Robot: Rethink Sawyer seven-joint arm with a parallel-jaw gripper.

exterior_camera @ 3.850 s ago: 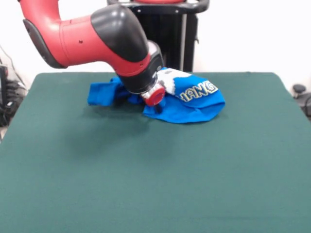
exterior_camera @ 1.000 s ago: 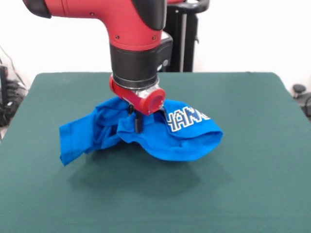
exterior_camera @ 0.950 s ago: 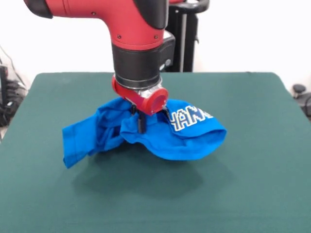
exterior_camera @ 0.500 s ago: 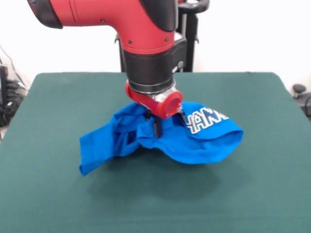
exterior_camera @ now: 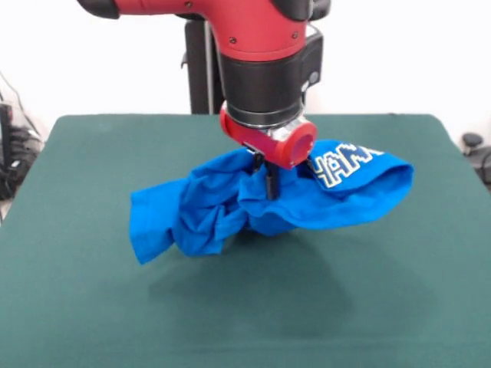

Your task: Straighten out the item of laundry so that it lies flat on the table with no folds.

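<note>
The bright blue T-shirt hangs bunched and folded from my gripper above the dark green table. White-and-yellow outlined lettering shows on its raised right part. The gripper is shut on the shirt's middle, and the near fingertip shows in front of the cloth. The left end of the shirt droops lowest; I cannot tell whether it touches the table. The shirt's shadow falls on the cloth below it.
The red and black arm comes down from the top over the table's middle. The black pedestal stands behind the far edge. Dark items lie off the table at the left and right.
The arm has carried the shirt to the right and lifted it higher. The lettered right side now rides higher, and the left end trails after it.
</note>
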